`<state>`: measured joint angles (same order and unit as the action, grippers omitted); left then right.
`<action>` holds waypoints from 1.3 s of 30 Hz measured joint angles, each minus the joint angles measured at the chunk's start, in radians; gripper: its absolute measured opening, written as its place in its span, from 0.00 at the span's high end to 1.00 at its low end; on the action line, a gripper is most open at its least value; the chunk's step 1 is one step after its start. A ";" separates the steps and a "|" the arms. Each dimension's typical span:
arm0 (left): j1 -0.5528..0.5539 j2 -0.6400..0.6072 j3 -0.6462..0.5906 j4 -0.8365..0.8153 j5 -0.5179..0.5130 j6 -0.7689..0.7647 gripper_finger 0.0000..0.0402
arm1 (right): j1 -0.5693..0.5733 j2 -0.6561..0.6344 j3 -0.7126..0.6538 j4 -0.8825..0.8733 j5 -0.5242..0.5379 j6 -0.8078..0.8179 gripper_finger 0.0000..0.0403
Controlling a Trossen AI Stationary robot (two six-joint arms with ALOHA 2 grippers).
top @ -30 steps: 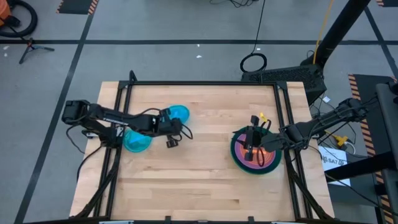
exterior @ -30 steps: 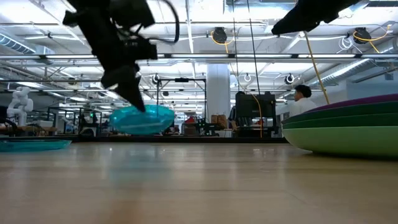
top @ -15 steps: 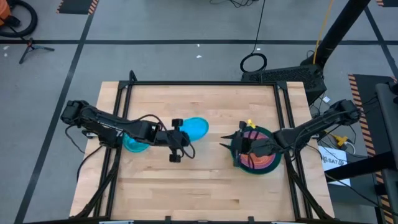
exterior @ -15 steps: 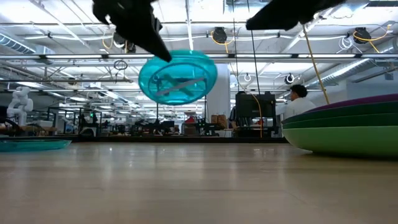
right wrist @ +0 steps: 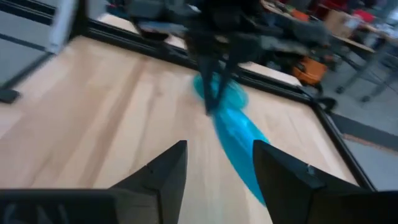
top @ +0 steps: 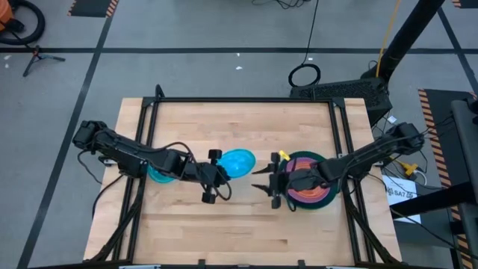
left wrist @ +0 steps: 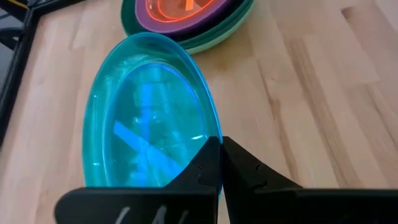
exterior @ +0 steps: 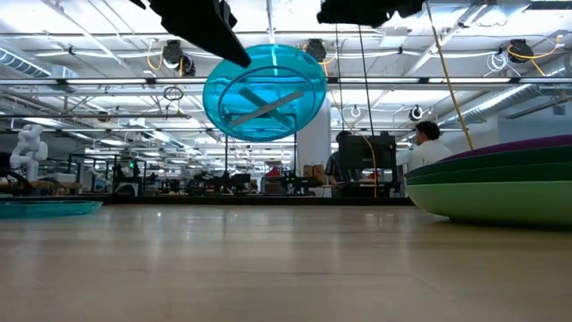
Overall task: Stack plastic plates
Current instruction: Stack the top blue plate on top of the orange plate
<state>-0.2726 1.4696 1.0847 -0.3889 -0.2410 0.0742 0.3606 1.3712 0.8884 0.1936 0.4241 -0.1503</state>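
Note:
My left gripper [top: 218, 176] is shut on a small cyan-blue plate [top: 240, 161] above the table's middle; the low view shows that plate [exterior: 265, 92] high in the air and tipped. A second cyan-blue plate [top: 158, 174] lies flat on the table under the left arm. At the right edge sits a stack [top: 311, 182] of dark green, light green, purple and orange plates; no black plate shows. My right gripper [top: 269, 180] is open just left of the stack, pointing at the held plate [right wrist: 235, 127] a short way off. My left gripper pinches the cyan-blue plate by its rim [left wrist: 210, 138], one finger on each face. The fingers come from the table's left, slanting down. The plate is lifted clear of the table, tipped steeply, its far edge toward the stack.
The stack [exterior: 500, 183] rises at the right of the low view, the lying cyan plate [exterior: 45, 207] at its left. Bare wood lies between them and along the near and far sides. Black frame rails [top: 142, 134] border the table. A person [exterior: 429, 143] sits far behind.
My left gripper has carried the cyan-blue plate up off the table and toward the right, tipping it from nearly flat to steeply tilted. My right gripper has moved left off the stack toward the held plate.

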 joint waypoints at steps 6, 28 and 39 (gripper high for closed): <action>0.000 0.000 0.000 0.000 0.038 0.000 0.99 | -0.001 0.014 0.061 -0.089 -0.011 -0.019 0.57; -0.022 0.000 0.000 0.140 0.107 0.178 0.99 | -0.002 0.013 0.069 -0.124 -0.090 0.007 0.57; -0.022 0.000 0.001 0.168 0.132 0.216 0.99 | -0.002 0.013 0.068 -0.143 -0.118 0.007 0.57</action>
<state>-0.2943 1.4693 1.0855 -0.2211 -0.1091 0.2905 0.3588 1.3842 0.9565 0.0509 0.3062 -0.1432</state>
